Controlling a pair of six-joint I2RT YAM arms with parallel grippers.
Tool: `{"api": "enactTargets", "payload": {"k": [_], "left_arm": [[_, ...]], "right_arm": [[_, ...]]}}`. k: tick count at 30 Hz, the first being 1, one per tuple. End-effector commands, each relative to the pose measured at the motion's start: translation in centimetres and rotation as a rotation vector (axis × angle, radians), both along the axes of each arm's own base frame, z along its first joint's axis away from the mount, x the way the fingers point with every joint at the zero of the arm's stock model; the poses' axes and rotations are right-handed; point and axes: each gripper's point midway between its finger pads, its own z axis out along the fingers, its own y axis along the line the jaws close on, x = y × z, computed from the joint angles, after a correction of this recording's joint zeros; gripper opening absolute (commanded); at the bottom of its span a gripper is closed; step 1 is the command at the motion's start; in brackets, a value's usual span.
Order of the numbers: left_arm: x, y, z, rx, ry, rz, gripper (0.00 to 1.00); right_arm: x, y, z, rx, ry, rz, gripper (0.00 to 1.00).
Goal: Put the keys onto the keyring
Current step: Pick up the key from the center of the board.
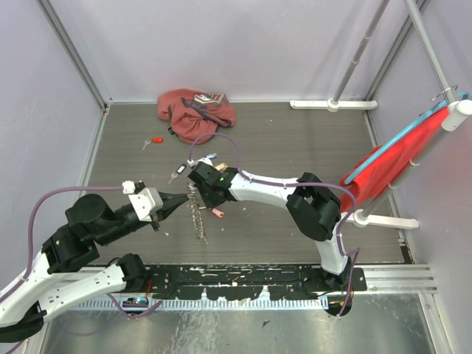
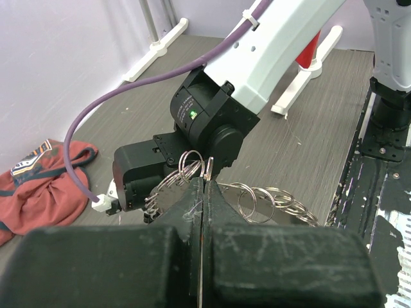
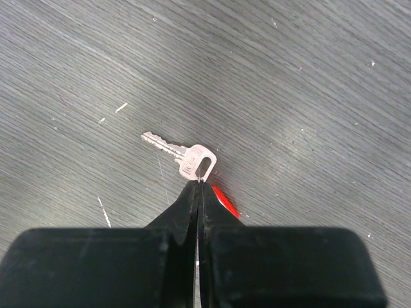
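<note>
The keyring point(image 1: 198, 218) is a chain of linked silver split rings hanging mid-table. My left gripper point(image 1: 179, 199) is shut on its top rings; in the left wrist view point(image 2: 204, 183) the rest of the chain point(image 2: 270, 200) trails to the right. My right gripper point(image 1: 200, 193) points down beside it. In the right wrist view it point(image 3: 200, 183) is shut on a thin wire that passes through the head hole of a plain silver key point(image 3: 183, 157). A red piece point(image 3: 226, 201) shows behind one finger. Loose keys lie on the table: red-headed point(image 1: 155, 141), black-headed point(image 1: 177, 174), yellowish point(image 1: 214, 158), pink-headed point(image 1: 218, 214).
A reddish-pink cloth bag point(image 1: 193, 112) lies at the back of the table and shows in the left wrist view point(image 2: 35, 176). A red cloth on a white rack point(image 1: 391, 158) stands at the right. A white rail foot lies along the back wall.
</note>
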Motion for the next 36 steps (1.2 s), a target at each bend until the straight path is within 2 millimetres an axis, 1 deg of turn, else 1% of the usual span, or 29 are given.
{"api": "enactTargets", "payload": {"k": [1, 4, 10, 13, 15, 18, 23, 29, 32, 36], "left_arm": [[0.0, -0.2, 1.9, -0.062, -0.046, -0.008, 0.00], [0.0, -0.2, 1.8, -0.060, -0.045, -0.006, 0.00], [0.0, -0.3, 1.8, -0.058, -0.043, -0.009, 0.00], [0.0, -0.3, 1.8, -0.058, -0.044, -0.012, 0.00], [0.0, -0.3, 1.8, -0.058, -0.043, -0.011, 0.00], [0.0, -0.3, 1.8, -0.057, -0.043, -0.011, 0.00], [0.0, -0.3, 1.7, -0.055, -0.041, -0.013, 0.00], [0.0, -0.3, 1.8, -0.056, -0.042, -0.011, 0.00], [0.0, -0.3, 1.8, -0.056, -0.042, -0.012, 0.00], [0.0, -0.3, 1.8, -0.056, -0.042, -0.012, 0.00]], "right_arm": [[0.0, 0.9, 1.9, 0.067, -0.023, 0.009, 0.03], [-0.1, 0.9, 1.7, 0.070, -0.016, 0.008, 0.08], [0.1, 0.8, 2.1, 0.073, -0.030, -0.002, 0.19], [0.0, 0.7, 1.9, 0.066, -0.025, -0.004, 0.24], [0.0, 0.6, 1.7, 0.059, -0.021, -0.004, 0.29], [0.0, 0.1, 1.4, 0.037, -0.019, -0.021, 0.34], [0.1, -0.5, 1.1, 0.015, -0.022, -0.052, 0.38], [-0.3, -0.6, -0.2, 0.019, 0.034, -0.068, 0.43], [-0.4, -0.6, -0.5, 0.038, 0.057, -0.078, 0.46], [-0.4, -0.6, -0.7, 0.080, 0.092, -0.093, 0.48]]}}
